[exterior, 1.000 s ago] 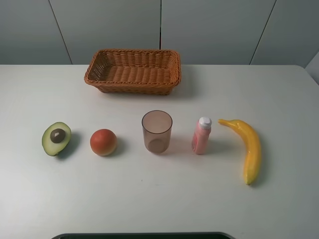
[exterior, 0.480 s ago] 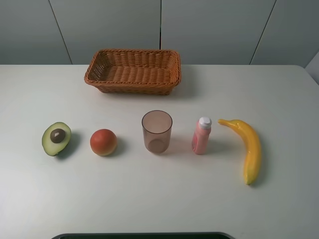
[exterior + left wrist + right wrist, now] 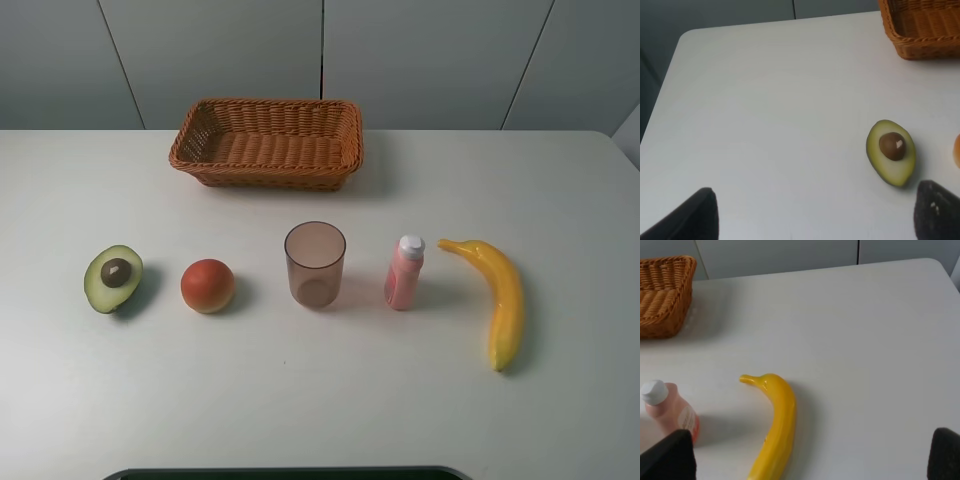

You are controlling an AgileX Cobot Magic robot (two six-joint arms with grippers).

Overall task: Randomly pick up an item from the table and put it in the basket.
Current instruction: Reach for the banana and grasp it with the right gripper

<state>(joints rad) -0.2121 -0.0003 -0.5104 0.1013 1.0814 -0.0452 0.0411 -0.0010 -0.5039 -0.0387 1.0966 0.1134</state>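
In the high view neither arm showed; the banana (image 3: 503, 300) lay on the table (image 3: 560, 190) at the right end of a row, just beside the pink bottle (image 3: 404, 272) without touching it, with the cup (image 3: 315, 265), the round orange-red fruit (image 3: 208, 285) and the avocado half (image 3: 113, 278) farther left; its long axis ran roughly front to back, thin stem toward the bottle and the far side, blunt end toward the near edge; the basket (image 3: 267, 140) sat empty at the back, left of centre and well apart from it; on that layout the right arm looked the nearer one.

In the left wrist view the left gripper (image 3: 812, 215) had its jaws spread wide over bare table, holding nothing; the avocado half lay ahead near one finger, a corner of the basket beyond; the banana was out of sight here.

In the right wrist view the right gripper (image 3: 807, 457) was likewise wide apart and held nothing; the banana lay just ahead, within the span of the two fingers and closer to the one on the bottle's side; its length ran away from the gripper, crosswise to the line joining the fingers, so the jaws could probably close across its width with little turning; it looked smooth, glossy and evenly yellow, gently curved, likely slippery.
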